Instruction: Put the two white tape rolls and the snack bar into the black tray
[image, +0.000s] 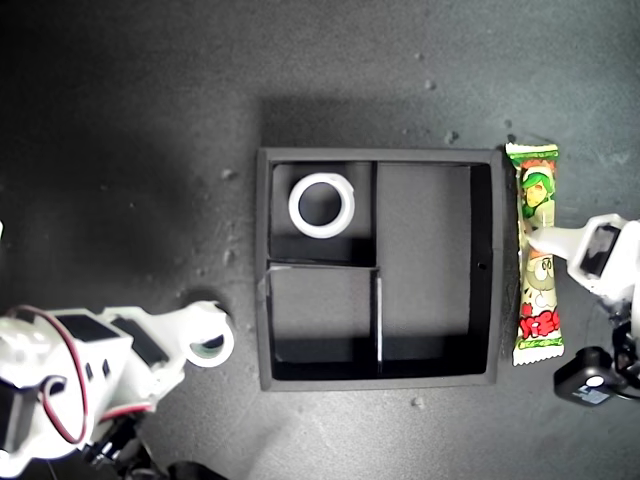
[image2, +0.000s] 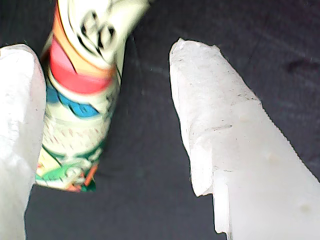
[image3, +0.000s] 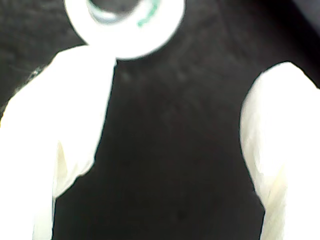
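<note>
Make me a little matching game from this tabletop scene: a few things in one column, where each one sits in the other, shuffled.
Things:
1. wider tape roll
2. smaller tape roll
3. snack bar

Places:
A. on the mat outside the black tray, at the exterior view's right
B. inside a small square compartment of the tray
C. on the mat outside the tray, at the exterior view's left, by my second gripper

Pairs: 1-B, 2-C, 3-A

The smaller tape roll (image3: 125, 25) (blurred) is cut off by the second wrist view's edge.
</note>
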